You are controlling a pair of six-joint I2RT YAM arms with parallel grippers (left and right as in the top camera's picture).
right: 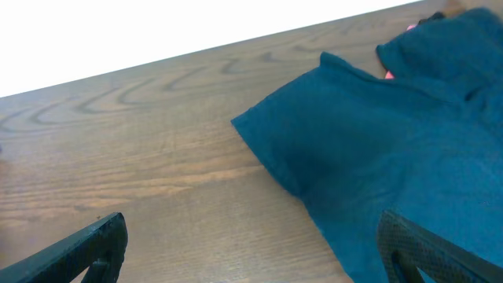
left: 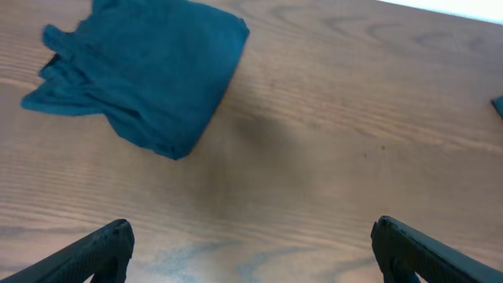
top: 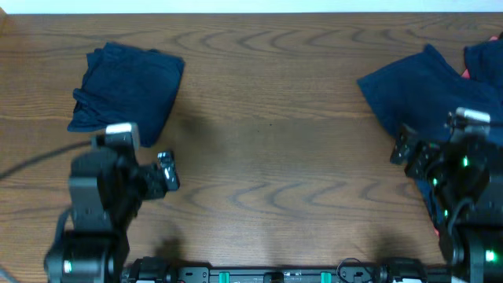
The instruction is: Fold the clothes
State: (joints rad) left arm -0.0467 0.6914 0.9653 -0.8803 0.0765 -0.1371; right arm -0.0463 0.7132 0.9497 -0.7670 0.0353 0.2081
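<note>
— While hanging over the bench (top: pixel 267 157) with jaws apart and empty, left gripper (top: pixel 167 174) near the bundled garment (top: pixel 126 86) at far left. Trouble ahead?

— Could nudge that bundle out of shape. Then right gripper (top: pixel 402 148), jaws likewise spread, at the near edge of the crumpled garment (top: pixel 409 86) on the right side: might pinch several layers together, or drag cloth off the bench.
</note>
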